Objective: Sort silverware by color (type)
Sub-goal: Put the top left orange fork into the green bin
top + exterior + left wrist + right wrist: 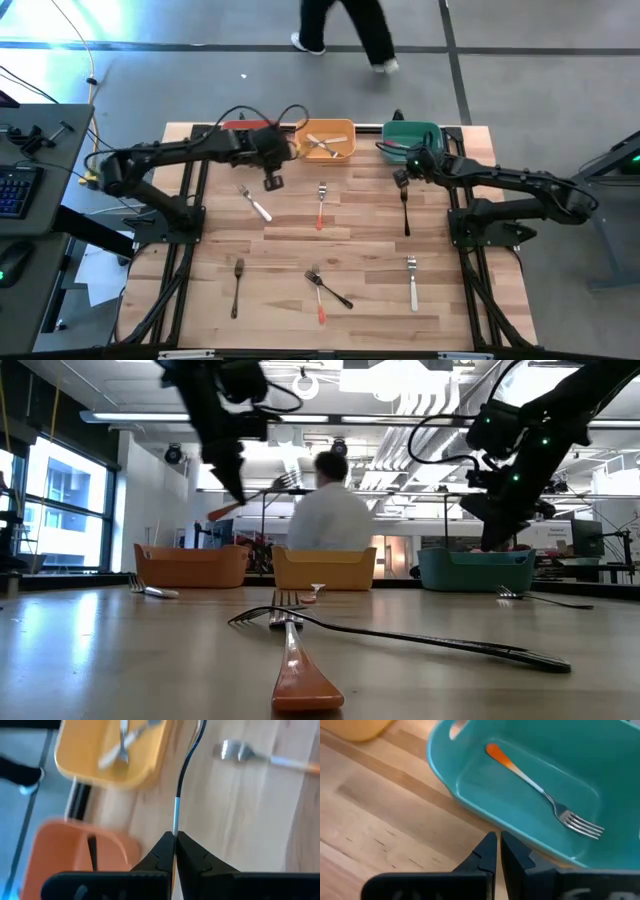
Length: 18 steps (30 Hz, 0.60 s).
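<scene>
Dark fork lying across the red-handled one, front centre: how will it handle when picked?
Probably stiff and light: the dark fork is slim and holds its shape propped over the red-handled fork. Likely to pivot there and drag that fork if pushed. The thin handle may twist in a pincer.
</scene>
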Tool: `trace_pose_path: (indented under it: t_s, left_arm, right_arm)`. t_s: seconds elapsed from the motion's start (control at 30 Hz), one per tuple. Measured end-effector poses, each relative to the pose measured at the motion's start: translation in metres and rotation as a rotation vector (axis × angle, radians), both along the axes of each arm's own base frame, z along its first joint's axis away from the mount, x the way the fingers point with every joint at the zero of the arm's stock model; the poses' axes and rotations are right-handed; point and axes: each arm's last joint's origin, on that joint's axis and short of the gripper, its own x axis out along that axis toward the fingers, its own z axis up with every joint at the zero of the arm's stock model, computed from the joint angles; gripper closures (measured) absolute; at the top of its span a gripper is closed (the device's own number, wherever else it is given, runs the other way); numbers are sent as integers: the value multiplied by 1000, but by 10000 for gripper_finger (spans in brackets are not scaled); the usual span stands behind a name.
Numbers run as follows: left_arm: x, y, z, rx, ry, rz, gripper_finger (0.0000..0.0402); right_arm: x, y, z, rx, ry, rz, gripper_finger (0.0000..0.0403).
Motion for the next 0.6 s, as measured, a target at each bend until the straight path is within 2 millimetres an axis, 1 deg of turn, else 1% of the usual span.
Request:
trace_pose_path:
  t_s: [0.17,0.27,0.4,0.6]
  left_arm:
    - [39,15,10,24,-45,-64,401]
    - [56,22,16,36,-66,-95,401]
    - [73,30,22,52,-88,-104,401]
    - [92,40,21,39,-104,-130,401]
  right_arm:
    - [-4,3,-2,23,29,-29,396]
    - [-6,3,-3,31,43,-48,396]
    - [-6,4,-3,34,41,-53,396]
    - [-6,4,-3,36,37,-59,396]
